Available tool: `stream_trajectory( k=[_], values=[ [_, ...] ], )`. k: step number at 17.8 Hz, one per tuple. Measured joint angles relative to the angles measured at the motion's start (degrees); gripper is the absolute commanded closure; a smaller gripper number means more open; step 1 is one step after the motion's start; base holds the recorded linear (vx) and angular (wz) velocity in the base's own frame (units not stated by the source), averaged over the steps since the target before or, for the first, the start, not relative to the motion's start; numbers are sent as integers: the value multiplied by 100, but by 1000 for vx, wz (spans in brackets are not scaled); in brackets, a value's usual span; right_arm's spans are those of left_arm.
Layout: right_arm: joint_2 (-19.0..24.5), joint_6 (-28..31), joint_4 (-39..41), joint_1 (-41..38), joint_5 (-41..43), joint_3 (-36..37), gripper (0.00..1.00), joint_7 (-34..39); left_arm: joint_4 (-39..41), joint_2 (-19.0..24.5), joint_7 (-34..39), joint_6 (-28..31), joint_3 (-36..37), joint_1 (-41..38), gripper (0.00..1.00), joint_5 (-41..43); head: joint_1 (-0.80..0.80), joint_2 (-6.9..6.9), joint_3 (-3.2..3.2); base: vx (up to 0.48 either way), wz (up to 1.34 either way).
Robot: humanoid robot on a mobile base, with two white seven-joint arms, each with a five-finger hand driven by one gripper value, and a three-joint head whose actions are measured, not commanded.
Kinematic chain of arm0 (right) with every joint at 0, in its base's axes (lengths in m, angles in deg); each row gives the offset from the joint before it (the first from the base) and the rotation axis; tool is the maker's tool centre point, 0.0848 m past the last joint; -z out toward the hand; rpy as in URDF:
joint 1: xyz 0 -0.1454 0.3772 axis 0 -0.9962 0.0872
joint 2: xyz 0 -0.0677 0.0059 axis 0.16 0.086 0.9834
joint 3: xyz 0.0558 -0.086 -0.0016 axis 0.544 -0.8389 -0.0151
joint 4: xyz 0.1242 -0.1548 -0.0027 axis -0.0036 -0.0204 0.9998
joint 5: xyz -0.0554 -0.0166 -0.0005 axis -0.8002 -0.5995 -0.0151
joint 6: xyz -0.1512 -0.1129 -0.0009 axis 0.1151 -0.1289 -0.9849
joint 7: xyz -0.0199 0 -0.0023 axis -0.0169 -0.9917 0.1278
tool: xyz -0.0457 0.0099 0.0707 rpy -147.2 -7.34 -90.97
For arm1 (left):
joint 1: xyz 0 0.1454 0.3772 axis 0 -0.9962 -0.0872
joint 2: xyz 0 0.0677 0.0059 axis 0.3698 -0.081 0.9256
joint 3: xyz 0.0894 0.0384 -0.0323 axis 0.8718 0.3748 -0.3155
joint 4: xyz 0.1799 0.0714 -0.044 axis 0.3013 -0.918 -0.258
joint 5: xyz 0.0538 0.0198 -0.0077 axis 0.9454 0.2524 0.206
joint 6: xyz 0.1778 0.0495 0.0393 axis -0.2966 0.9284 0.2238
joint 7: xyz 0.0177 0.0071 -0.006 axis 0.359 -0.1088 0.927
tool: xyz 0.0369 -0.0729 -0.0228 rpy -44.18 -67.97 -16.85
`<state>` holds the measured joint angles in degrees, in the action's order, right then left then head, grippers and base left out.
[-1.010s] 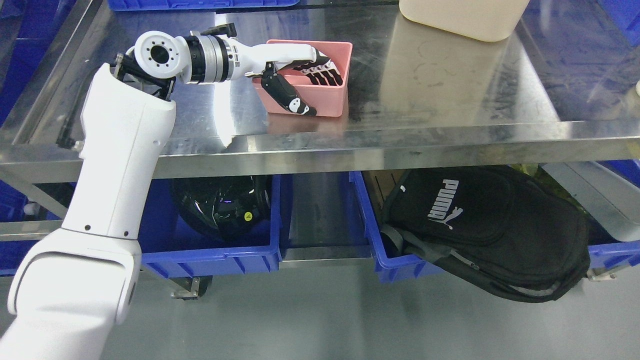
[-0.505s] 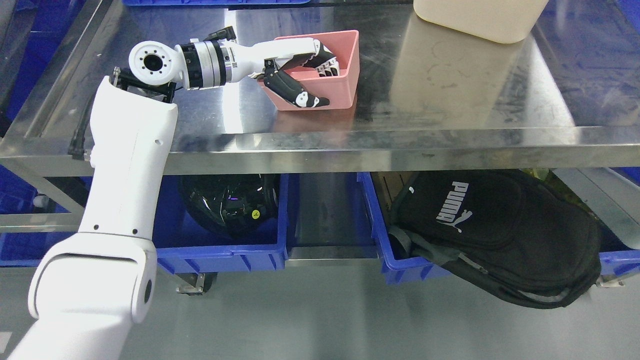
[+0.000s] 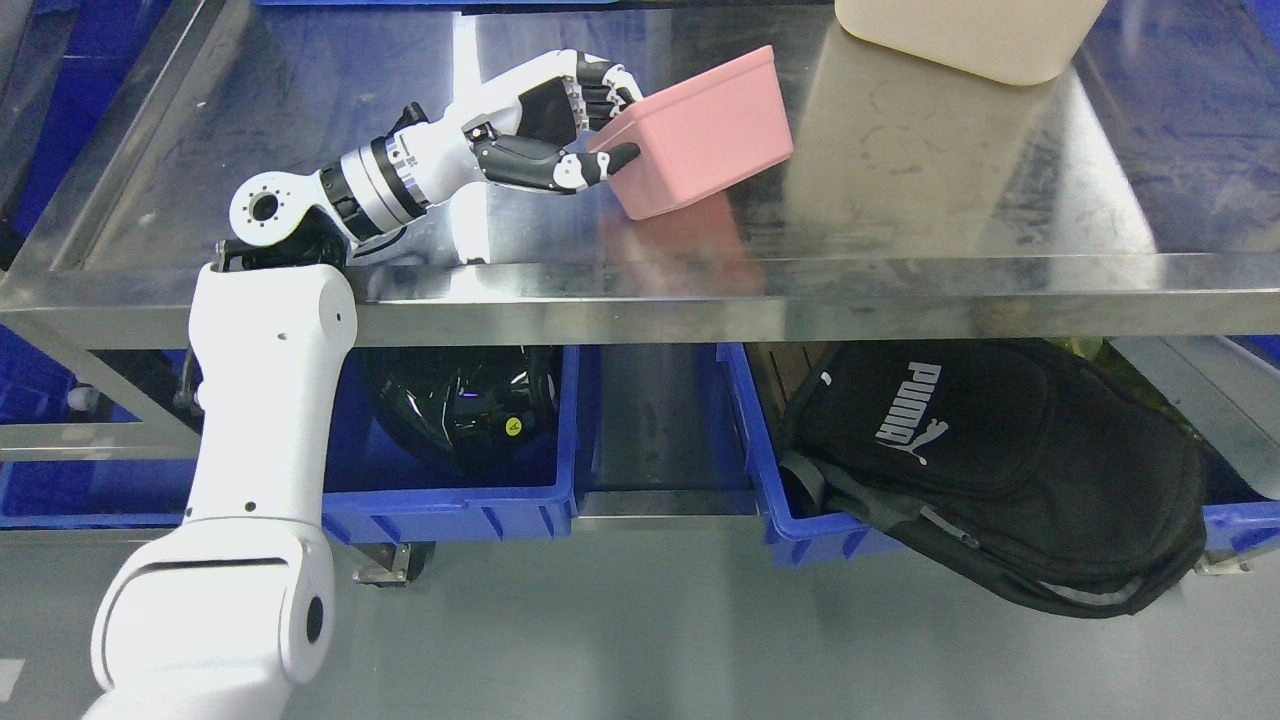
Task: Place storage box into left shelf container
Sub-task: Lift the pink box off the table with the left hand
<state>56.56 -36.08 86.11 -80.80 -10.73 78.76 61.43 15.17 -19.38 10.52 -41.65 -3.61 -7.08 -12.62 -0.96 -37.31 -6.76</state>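
A pink storage box (image 3: 705,130) hangs tilted above the steel shelf top (image 3: 900,190), its bottom turned toward me and its opening facing away. My left hand (image 3: 590,130) is shut on the box's left rim, thumb on the outer wall and the other fingers curled over the edge. The white left arm rises from the lower left. On the lower shelf at the left stands a blue container (image 3: 450,505) with a black helmet (image 3: 460,405) inside. My right arm does not show.
A cream bin (image 3: 970,35) stands at the back right of the shelf top. Another blue container (image 3: 790,520) on the lower shelf holds a black Puma backpack (image 3: 1000,460) that spills over its front. Grey floor lies below.
My left hand has lifted the pink box off the steel top and tipped it, moving it up and to the right. The camera has also shifted slightly.
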Motion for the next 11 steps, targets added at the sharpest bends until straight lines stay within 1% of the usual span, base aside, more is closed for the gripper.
stream_trajectory(
  k=[4,8,10,11],
  values=[
    [0,0,0,0,0,0,0,0,231,-25,284,13,-289,-180,100,-1066,0,0,0,1,-19],
    [0,0,0,1,0,0,0,0,835,-44,1077,53,-352,-577,100,-1933,0,0,0,3,-5],
    [0,0,0,0,0,0,0,0,1276,-47,1736,-296,-238,-869,100,-2184,0,1,0,6,-56],
    [0,0,0,0,0,0,0,0,1562,-53,2168,-582,-101,-1062,100,-2289,0,1,0,18,19]
  ],
)
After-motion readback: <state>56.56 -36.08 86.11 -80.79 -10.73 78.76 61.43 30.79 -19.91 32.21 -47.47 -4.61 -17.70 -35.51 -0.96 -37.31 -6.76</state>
